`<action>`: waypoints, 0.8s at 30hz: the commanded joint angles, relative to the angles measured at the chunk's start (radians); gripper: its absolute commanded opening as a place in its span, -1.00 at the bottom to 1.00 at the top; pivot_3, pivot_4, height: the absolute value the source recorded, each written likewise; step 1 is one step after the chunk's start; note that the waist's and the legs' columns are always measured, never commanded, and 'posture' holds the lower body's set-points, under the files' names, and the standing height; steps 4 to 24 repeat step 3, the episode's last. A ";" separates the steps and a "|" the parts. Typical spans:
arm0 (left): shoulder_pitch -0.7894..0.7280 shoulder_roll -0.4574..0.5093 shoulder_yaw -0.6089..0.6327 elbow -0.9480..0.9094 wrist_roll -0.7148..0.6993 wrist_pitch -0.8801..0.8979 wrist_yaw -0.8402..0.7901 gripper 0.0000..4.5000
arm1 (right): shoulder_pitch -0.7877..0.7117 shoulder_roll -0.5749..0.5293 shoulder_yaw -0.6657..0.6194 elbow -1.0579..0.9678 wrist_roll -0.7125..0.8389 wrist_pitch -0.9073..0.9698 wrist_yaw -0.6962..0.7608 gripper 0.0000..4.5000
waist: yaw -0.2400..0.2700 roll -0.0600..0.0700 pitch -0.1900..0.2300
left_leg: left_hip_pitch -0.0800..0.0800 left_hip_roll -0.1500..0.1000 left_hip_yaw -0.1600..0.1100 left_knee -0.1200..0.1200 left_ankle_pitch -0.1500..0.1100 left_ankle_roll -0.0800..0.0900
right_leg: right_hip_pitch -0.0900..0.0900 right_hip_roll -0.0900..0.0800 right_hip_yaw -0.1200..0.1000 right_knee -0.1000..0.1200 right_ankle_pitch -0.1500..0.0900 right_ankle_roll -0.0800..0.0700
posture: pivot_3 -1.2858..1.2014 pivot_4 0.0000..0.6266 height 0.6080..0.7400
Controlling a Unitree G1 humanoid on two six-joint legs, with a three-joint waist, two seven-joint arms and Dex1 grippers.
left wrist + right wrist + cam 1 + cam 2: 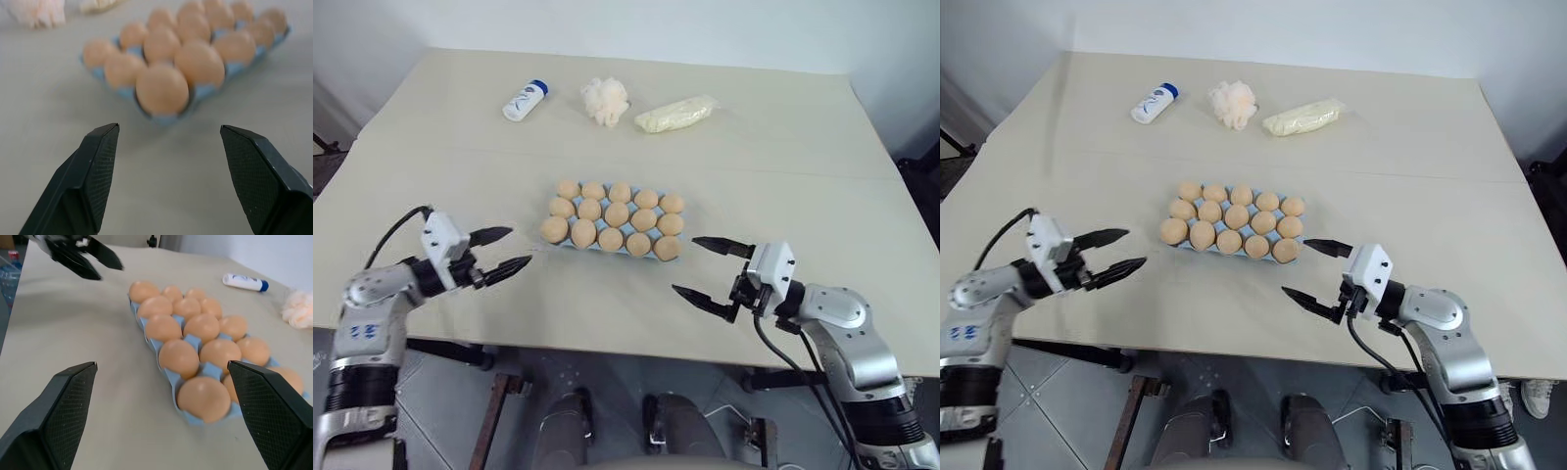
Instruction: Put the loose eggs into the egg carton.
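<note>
With the carton [614, 223] sitting mid-table and every cup I can count holding an egg [555, 229], I judge the loading step finished: I see no loose egg anywhere on the table [440, 147]. My left gripper [505, 251] hangs just off the carton's left end, fingers spread and empty, the nearest egg sitting just ahead of the tips in its wrist view. My right gripper [703, 266] stands near the carton's front right corner, fingers spread wide with nothing between them. To my eye the next move calls for little more than drawing both arms back from the carton without brushing it, since the eggs stand proud of the cups and a nudge to the light tray could unseat one. The carton lies well in from every table edge, with bare surface on both sides and in front, so I have room to withdraw either arm outward. The near edge runs under both forearms. A bottle [525, 100], a puff [606, 100] and a packet [675, 115] lie along the far side, well apart from the carton and out of my path.
</note>
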 commanded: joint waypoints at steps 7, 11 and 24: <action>0.001 0.018 0.043 -0.002 0.020 -0.054 0.021 0.56 | -0.017 -0.017 -0.057 0.017 0.011 0.005 -0.009 1.00 | 0.004 0.000 0.000 | 0.000 0.000 -0.001 0.000 0.000 0.000 | 0.000 -0.001 0.000 -0.001 0.000 -0.001 | 0.03 -0.52 1.00; 0.001 0.018 0.043 -0.002 0.020 -0.054 0.021 0.56 | -0.017 -0.017 -0.057 0.017 0.011 0.005 -0.009 1.00 | 0.004 0.000 0.000 | 0.000 0.000 -0.001 0.000 0.000 0.000 | 0.000 -0.001 0.000 -0.001 0.000 -0.001 | 0.03 -0.52 1.00; 0.001 0.018 0.043 -0.002 0.020 -0.054 0.021 0.56 | -0.017 -0.017 -0.057 0.017 0.011 0.005 -0.009 1.00 | 0.004 0.000 0.000 | 0.000 0.000 -0.001 0.000 0.000 0.000 | 0.000 -0.001 0.000 -0.001 0.000 -0.001 | 0.03 -0.52 1.00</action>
